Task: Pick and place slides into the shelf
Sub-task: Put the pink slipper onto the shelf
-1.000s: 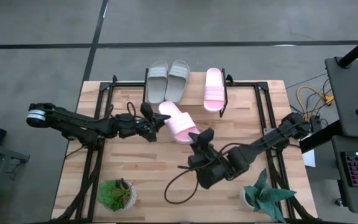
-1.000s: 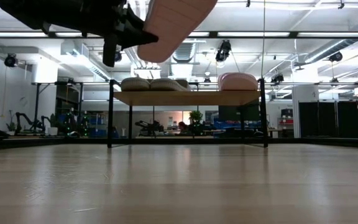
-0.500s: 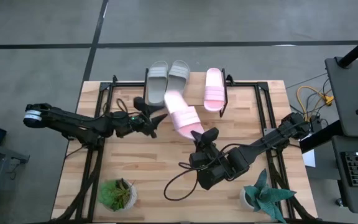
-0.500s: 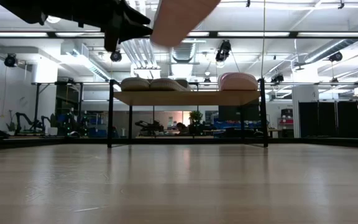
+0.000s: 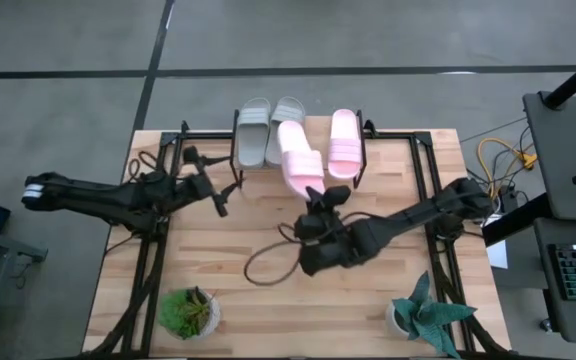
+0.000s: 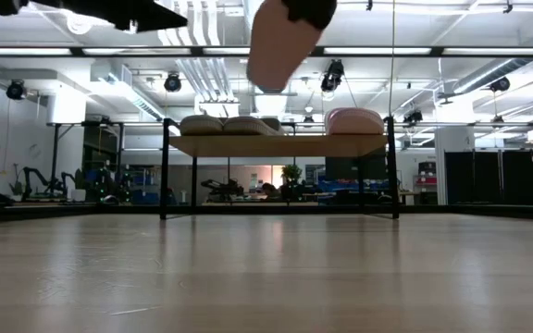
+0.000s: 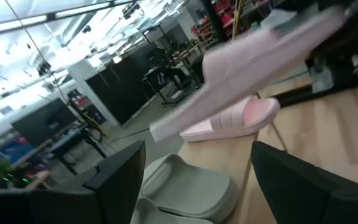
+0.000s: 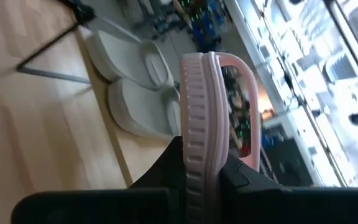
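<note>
The pink slide hangs over the shelf, in the gap between the grey pair and its pink mate, likely so it lands beside them. Its long axis runs front to back, heel away from the right gripper clamping its toe. The left gripper waits nearby, fingers spread

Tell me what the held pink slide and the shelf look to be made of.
Pink slide, held by the right end effector: apparently soft matte foam, one moulded piece with a ribbed edge visible in the right wrist view, no sheen. Shelf: light plank top, likely wood by its grain and pale tone, on thin black legs that look like painted metal. The left end effector is empty.
</note>
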Tool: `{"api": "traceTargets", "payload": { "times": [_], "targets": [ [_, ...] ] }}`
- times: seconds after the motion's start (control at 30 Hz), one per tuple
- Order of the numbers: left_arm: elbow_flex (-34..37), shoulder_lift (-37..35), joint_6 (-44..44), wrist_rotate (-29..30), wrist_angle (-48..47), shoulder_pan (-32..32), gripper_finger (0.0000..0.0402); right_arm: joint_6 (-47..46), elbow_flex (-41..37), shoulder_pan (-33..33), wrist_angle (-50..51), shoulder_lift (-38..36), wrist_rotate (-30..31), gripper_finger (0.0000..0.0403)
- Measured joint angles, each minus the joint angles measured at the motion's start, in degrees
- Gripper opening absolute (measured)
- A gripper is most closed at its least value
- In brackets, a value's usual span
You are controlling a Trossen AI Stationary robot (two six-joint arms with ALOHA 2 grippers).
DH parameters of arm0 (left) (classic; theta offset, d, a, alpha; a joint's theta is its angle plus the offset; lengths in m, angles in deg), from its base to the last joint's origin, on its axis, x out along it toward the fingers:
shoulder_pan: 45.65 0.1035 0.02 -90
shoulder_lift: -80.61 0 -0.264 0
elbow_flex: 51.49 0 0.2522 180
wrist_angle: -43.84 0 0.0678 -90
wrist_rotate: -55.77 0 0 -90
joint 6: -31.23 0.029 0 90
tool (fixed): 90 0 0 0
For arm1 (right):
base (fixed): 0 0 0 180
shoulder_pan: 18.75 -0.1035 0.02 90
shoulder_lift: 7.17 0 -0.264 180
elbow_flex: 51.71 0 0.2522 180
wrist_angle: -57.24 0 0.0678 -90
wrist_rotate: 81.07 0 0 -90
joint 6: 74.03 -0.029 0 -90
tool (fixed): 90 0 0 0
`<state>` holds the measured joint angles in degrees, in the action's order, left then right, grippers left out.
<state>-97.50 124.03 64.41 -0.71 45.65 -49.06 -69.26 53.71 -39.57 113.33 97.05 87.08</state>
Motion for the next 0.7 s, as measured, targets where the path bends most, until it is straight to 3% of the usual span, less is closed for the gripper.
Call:
{"api": "traceTargets", "payload": {
  "times": [0.37,0.7],
  "targets": [
    [0.07,-6.66,-7.36,-0.21,-8.69,-1.26,0.0276,-13.77,-0.03,6.75,11.61,1.12,-1.03,0.0026],
    [0.13,-5.05,-7.37,-0.25,-8.98,-1.34,0.0276,-14.92,-0.87,12.25,14.91,1.12,-4.89,0.0026]
  ]
}}
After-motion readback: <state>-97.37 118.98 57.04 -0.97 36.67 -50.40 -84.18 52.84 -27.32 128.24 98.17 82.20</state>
